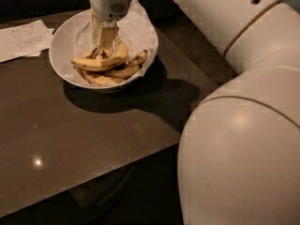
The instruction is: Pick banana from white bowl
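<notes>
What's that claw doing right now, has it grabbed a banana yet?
Gripper: down inside the white bowl, right on the top banana; open, closed or holding it cannot be told.
</notes>
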Controlling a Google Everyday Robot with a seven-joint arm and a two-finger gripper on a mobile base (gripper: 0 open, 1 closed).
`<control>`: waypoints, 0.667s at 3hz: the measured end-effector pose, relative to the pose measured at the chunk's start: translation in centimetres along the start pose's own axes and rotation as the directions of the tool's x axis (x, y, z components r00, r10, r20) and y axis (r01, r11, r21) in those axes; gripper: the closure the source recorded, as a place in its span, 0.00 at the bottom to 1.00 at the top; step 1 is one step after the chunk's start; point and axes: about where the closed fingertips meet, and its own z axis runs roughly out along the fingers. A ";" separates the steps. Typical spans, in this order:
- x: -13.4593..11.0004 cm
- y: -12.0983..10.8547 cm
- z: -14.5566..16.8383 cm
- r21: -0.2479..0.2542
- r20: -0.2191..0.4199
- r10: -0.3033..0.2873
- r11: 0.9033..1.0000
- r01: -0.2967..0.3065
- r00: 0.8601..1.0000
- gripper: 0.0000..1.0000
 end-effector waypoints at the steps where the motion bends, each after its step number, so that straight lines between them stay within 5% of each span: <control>1: 0.0 0.0 0.0 0.000 0.000 0.000 1.000 0.000 1.000 0.59; 2: 0.0 0.0 0.0 0.000 0.000 0.000 1.000 0.000 1.000 0.36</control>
